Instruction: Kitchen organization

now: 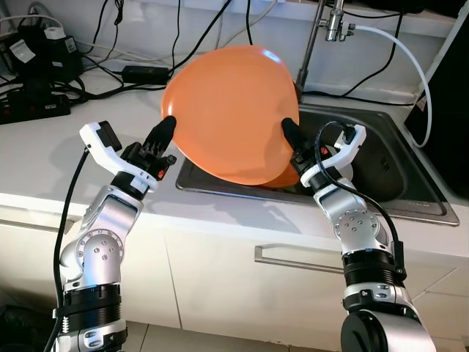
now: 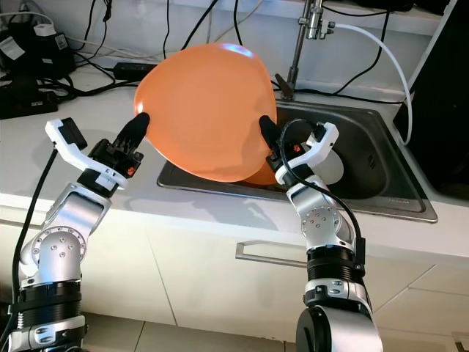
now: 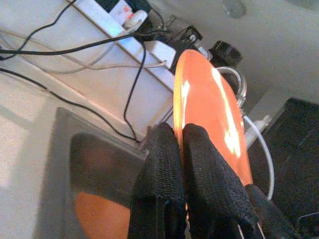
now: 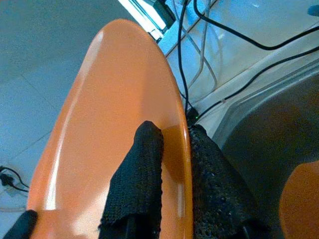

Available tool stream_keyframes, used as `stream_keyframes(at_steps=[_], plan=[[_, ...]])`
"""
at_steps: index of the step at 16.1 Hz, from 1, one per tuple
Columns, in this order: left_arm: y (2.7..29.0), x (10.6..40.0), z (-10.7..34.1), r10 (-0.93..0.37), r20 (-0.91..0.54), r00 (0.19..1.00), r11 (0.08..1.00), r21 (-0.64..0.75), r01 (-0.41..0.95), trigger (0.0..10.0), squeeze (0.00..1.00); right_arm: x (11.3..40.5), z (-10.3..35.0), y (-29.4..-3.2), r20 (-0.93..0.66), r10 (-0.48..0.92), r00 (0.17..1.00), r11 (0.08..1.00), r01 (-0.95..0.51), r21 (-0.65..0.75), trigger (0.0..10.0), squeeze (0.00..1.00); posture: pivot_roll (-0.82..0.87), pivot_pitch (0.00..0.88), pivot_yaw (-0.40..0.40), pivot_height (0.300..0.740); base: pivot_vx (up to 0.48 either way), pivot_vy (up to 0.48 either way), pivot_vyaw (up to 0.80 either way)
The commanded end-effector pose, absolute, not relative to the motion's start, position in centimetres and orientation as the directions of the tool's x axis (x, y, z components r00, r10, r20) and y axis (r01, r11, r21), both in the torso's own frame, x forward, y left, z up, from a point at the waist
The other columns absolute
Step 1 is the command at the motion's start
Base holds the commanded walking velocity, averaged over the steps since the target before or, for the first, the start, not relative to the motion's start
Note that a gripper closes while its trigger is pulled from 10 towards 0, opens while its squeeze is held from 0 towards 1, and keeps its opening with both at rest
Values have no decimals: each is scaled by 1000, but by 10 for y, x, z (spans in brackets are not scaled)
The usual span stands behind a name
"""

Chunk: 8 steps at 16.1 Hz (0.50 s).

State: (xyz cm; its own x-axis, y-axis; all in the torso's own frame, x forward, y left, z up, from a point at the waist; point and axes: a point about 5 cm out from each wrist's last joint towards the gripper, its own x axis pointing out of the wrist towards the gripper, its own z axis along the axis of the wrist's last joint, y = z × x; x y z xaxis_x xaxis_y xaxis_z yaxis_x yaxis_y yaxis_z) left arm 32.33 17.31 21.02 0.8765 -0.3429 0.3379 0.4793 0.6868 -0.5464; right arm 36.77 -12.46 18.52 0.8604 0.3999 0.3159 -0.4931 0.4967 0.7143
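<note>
Right now I hold one large orange plate (image 1: 231, 114) tilted up over the near left corner of the sink (image 1: 381, 165), gripped at two opposite edges. On the left, my left end effector (image 1: 167, 126) is clamped on the plate's left rim, one finger on each face, as my left wrist view shows with the rim pinched between the black pads. Left of that arm the white table (image 1: 44, 158) lies open toward its front edge, while its back strip is crowded with black cables and a power strip (image 1: 33, 106). Under the plate, a second orange dish (image 1: 282, 178) peeks out inside the basin; most of it is hidden, so I cannot tell its shape. On the right, my right end effector (image 1: 288, 130) is clamped on the plate's right rim in the same way. Behind it rises the faucet (image 1: 322, 33), its top cut off by the frame, close to the plate's upper edge. Further right, the sink's basin is open and dark, and a white hose (image 1: 410, 62) arcs over it.
</note>
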Motion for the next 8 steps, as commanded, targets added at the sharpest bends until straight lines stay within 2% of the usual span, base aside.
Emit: stream_keyframes(at_steps=[1,2,8], plan=[[154,323,207,-438,300,847,692,-489,531,10000,0,368,191,-122,319,414,853,498,-505,705,0,0,116,0,-32,740,0,0,0],[152,324,201,-442,272,855,696,-496,518,10000,1000,368,191,-122,324,412,852,492,-507,708,0,0,116,0,-32,740,0,0,0],[151,325,195,-441,230,868,717,-491,495,10000,1000,369,195,-128,353,370,859,448,-498,743,0,0,112,0,-27,740,0,0,0]])
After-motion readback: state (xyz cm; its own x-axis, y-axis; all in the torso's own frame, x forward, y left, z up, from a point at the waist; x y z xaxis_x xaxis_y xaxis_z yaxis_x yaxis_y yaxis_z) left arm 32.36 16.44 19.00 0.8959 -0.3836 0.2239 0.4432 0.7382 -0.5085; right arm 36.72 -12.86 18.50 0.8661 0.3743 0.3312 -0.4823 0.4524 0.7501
